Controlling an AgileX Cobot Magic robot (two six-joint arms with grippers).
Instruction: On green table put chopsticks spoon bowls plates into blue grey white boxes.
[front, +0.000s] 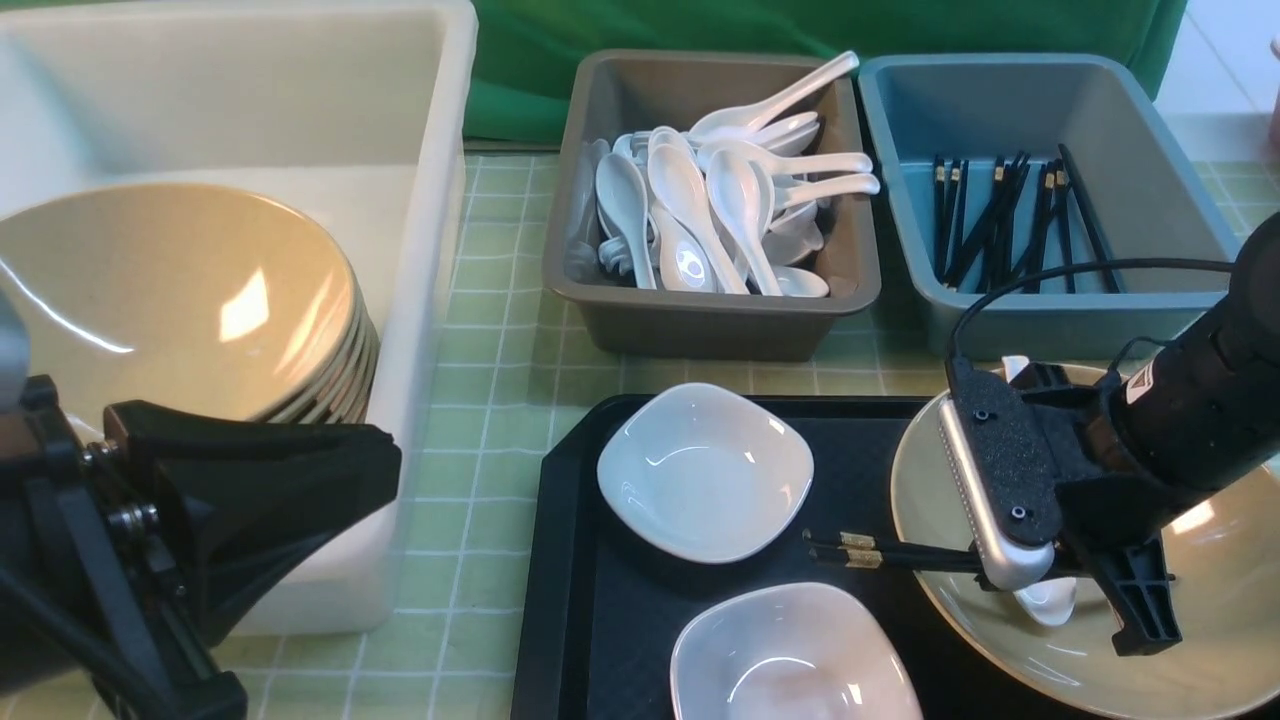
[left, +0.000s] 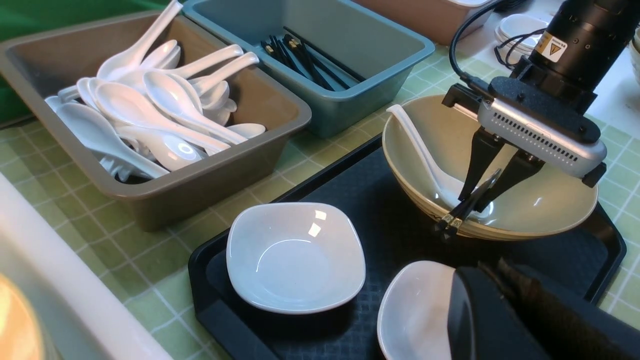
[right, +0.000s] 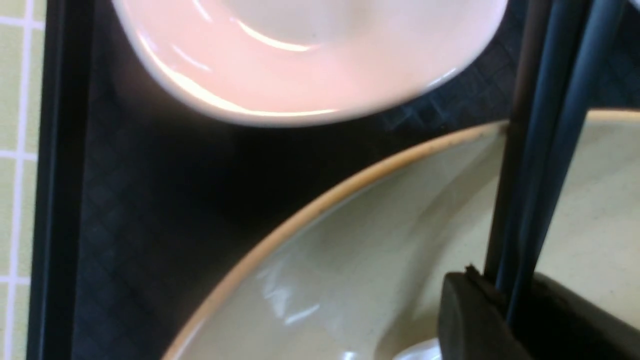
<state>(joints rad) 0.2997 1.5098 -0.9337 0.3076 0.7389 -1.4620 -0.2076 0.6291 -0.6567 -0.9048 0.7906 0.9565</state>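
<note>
My right gripper (front: 1040, 580) is shut on the black chopsticks (front: 880, 553) inside the tan bowl (front: 1220, 620) on the black tray; their gold-banded ends stick out over the rim. A white spoon (left: 420, 145) lies in that bowl. Two white plates (front: 705, 470) (front: 790, 655) sit on the tray. The white box (front: 430, 300) holds a stack of bowls (front: 170, 290), the grey box (front: 700, 320) several spoons, the blue box (front: 1150, 160) several chopsticks. My left gripper (front: 385, 468) is shut and empty, in front of the white box.
The black tray (front: 570, 600) lies on the green table (front: 500, 350) in front of the grey and blue boxes. A green curtain hangs behind the boxes. More white dishes (left: 520, 27) stand beyond the blue box.
</note>
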